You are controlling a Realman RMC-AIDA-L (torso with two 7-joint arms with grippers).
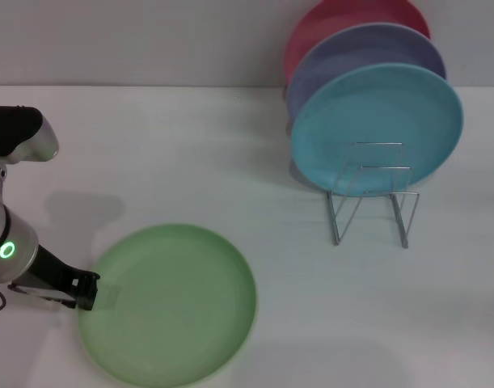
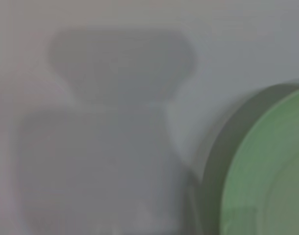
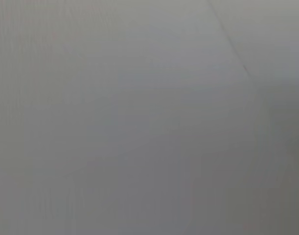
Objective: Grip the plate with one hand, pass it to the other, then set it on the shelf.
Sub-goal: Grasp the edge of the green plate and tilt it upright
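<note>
Left gripper (image 1: 83,291) at plate (image 1: 174,303) rim (head view only).

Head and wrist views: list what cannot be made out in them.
- Left gripper, head view: it meets the rim of the round light green plastic plate; grip undecidable.
- Right gripper: outside every view; the right wrist view shows only blank grey.
- Pink round plate: cut by the top edge, covered by the lavender plate and the turquoise plate.
- Silver wire rack: its rear slots hidden behind plates.

We see even, bright, diffuse light on the white table (image 1: 190,145); a soft shadow lies beside the left arm (image 1: 20,242). Left wrist view is heavily blurred, a broad grey shadow on the table. Right wrist view is featureless grey.
</note>
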